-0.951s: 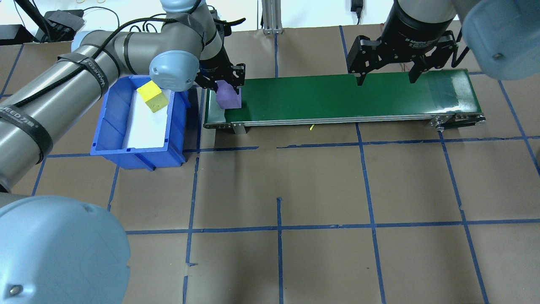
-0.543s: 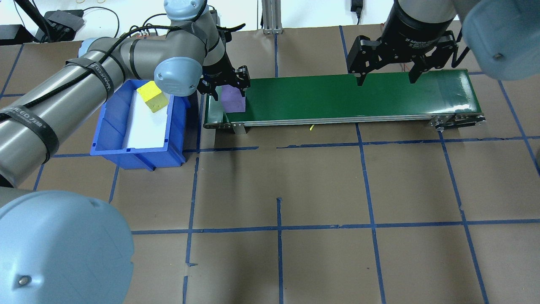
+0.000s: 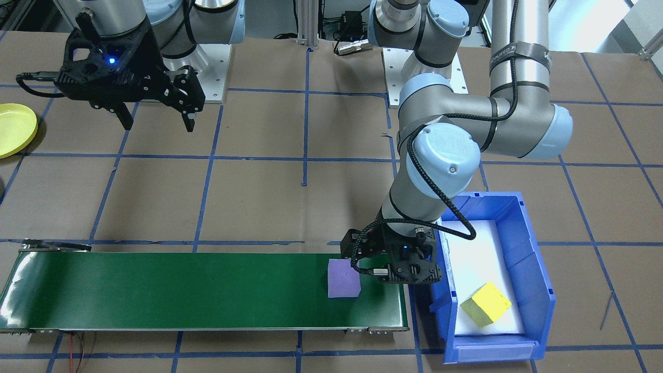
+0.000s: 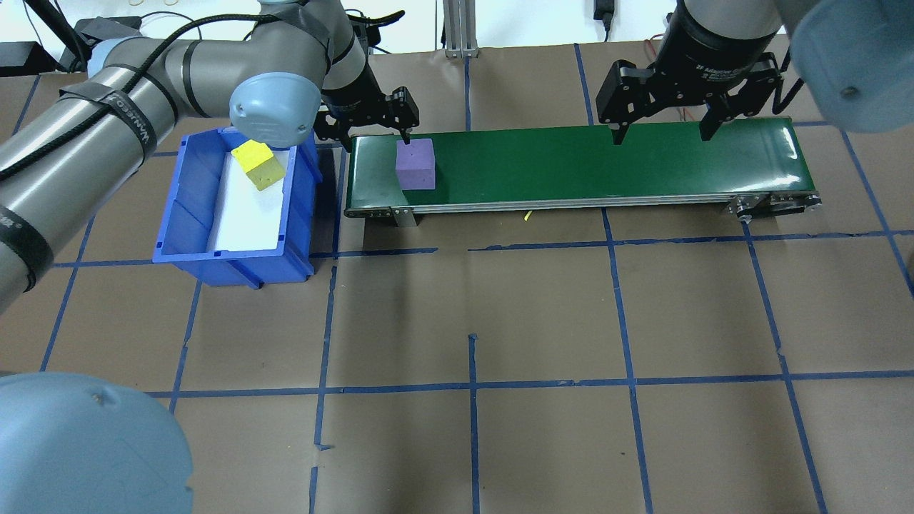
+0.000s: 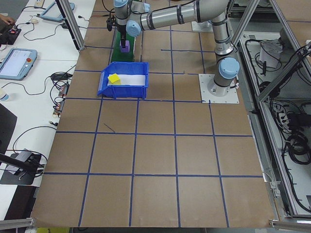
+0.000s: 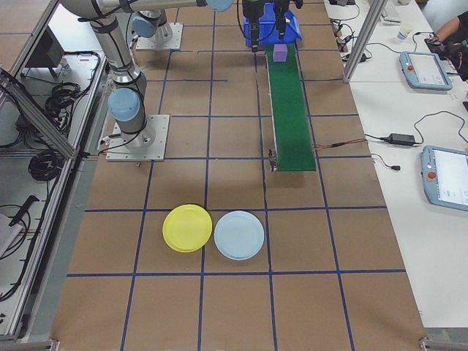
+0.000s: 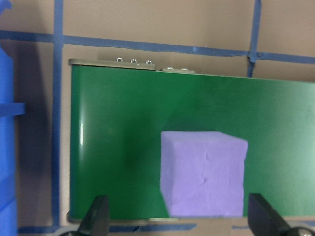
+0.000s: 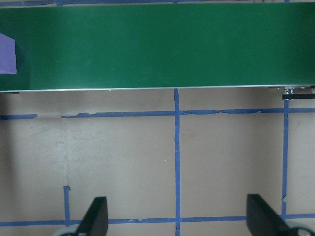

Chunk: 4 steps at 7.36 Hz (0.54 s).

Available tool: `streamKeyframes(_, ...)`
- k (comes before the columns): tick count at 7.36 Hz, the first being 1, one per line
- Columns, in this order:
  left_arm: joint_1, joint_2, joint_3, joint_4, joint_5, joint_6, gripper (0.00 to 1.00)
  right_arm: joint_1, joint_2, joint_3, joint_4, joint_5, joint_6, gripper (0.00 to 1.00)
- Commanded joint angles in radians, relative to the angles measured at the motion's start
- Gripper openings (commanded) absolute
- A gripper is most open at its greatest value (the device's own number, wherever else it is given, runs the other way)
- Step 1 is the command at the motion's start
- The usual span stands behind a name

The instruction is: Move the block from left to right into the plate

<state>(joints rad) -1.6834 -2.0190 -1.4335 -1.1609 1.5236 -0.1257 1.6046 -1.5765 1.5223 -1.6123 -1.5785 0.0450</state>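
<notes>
A purple block rests on the left end of the green conveyor belt. My left gripper hangs open just above and behind it, not touching it. In the left wrist view the block lies free on the belt between the spread fingers. My right gripper is open and holds nothing, hovering over the table beside the belt's middle. The yellow plate sits on the table beyond the belt's right end, on the robot's right.
A blue bin holding a yellow block stands just left of the belt, close to my left arm. A pale blue plate lies beside the yellow one. Brown paper with blue tape lines covers the table.
My left gripper has let go of the purple block and pulled up and back from it. The block now stands alone on the belt, a little further right. The right gripper barely moved.
</notes>
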Motion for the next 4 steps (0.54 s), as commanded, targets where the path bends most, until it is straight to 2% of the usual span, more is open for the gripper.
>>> streamKeyframes(1,0.115,0.008,0.034,-0.006,0.101,0.172,1.00,-0.119,-0.002,0.001,-0.001,0.012,-0.221,1.00)
streamKeyframes(2,0.195,0.000,0.048,-0.006,0.081,0.204,1.00,-0.171,-0.005,-0.010,-0.001,0.012,-0.288,1.00)
streamKeyframes(4,0.244,-0.050,0.047,0.016,0.084,0.201,1.00,-0.228,-0.028,-0.010,0.000,0.005,-0.293,1.00)
